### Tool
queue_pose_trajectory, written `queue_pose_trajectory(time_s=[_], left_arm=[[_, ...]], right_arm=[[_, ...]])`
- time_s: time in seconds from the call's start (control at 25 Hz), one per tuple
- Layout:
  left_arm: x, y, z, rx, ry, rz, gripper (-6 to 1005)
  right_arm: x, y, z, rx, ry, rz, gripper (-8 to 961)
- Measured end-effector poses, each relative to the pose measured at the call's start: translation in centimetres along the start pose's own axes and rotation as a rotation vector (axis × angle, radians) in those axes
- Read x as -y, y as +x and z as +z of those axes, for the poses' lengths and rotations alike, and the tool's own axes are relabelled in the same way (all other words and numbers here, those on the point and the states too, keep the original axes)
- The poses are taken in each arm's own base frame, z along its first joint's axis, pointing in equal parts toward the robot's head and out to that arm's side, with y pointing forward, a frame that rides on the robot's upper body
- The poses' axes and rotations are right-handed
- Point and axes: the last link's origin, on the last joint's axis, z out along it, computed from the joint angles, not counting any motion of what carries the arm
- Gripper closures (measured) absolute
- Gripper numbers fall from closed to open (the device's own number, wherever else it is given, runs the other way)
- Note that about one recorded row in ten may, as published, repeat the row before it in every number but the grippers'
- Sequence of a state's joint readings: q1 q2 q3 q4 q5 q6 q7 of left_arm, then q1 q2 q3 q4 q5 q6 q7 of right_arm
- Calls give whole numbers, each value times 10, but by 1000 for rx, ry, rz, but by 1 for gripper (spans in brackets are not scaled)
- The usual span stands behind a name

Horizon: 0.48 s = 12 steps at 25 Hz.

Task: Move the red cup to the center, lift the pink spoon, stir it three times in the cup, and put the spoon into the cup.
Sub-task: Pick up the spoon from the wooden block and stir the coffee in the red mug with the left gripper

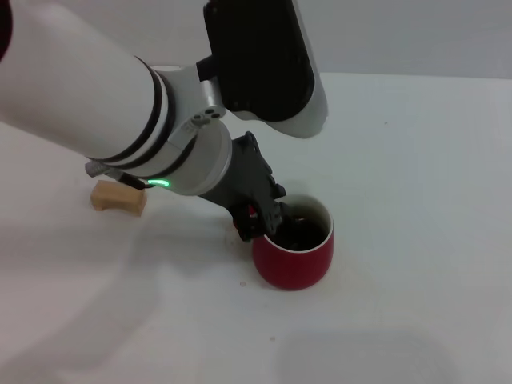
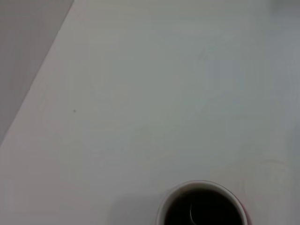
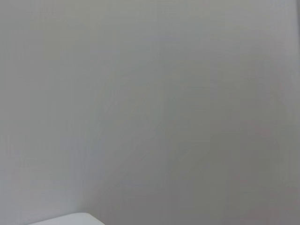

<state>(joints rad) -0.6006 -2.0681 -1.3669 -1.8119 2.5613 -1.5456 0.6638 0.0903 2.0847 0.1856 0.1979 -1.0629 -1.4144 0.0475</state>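
Wood block on table, well off to the left gripper's left, behind the arm. Left gripper down at near-left rim of cup, touching or nearly so; fingers over handle side, open or clamped cannot tell. Cup upright just right of gripper, dark liquid inside. Right gripper not visible.

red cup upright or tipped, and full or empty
Upright, rim level on the table; the red cup holds dark liquid, with the left gripper at its rim.
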Motion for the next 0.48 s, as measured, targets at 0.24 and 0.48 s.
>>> queue_pose_trajectory(time_s=[0.24,0.48], left_arm=[[-7,1,5,9,-20,21,872],[-14,-3,6,18,-46,10,873]], right_arm=[[0,0,0,0,0,0,953],[0,0,0,0,0,0,953]])
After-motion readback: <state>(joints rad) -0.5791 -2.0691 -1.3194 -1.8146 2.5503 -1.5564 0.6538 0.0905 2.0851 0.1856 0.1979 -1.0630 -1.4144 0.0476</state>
